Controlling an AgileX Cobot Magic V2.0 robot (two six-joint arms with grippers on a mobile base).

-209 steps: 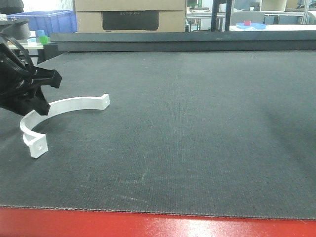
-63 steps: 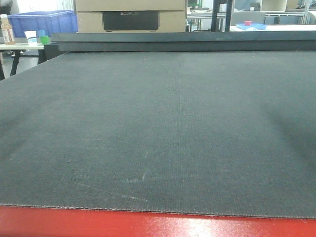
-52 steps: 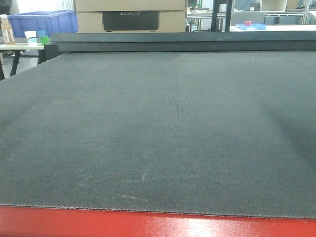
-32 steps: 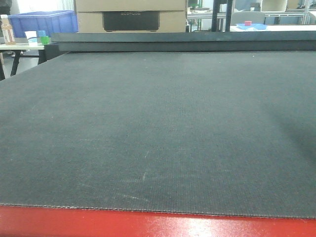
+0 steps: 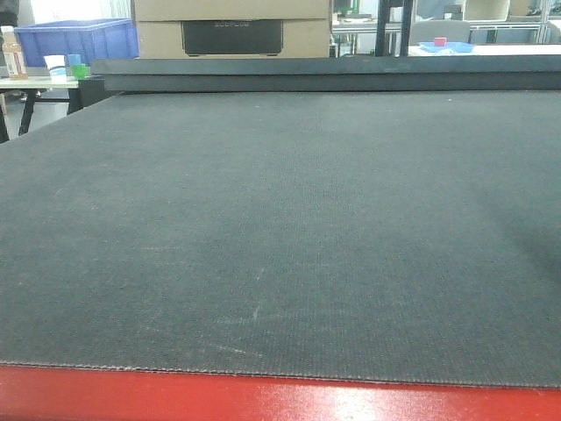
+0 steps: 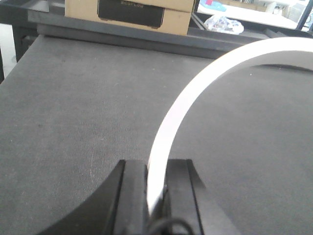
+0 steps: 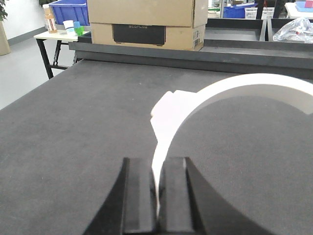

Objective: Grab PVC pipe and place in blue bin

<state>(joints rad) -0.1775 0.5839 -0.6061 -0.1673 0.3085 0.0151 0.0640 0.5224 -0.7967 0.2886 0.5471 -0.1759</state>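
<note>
Two white curved PVC pipe pieces are held above the dark mat (image 5: pixel 280 228). My left gripper (image 6: pixel 155 166) is shut on one end of a smooth white arc (image 6: pixel 193 88) that sweeps up and to the right. My right gripper (image 7: pixel 156 164) is shut on the end of another white arc (image 7: pixel 171 115), which has a flat tab near its bend. Neither gripper nor pipe shows in the front view. A blue bin (image 5: pixel 83 37) stands far back on the left, beyond the mat, and also appears in the right wrist view (image 7: pixel 71 10).
A cardboard box (image 5: pixel 232 26) sits behind the mat's raised back rim. A side table (image 5: pixel 35 81) at the back left carries a bottle and cups. A blue tray (image 5: pixel 443 46) lies far back right. A red edge (image 5: pixel 280 402) borders the mat's front.
3.3 s ago my left gripper stood at a white pipe piece lying on the mat's left. Both have since left the front view. Over the last second that view looks unchanged.
</note>
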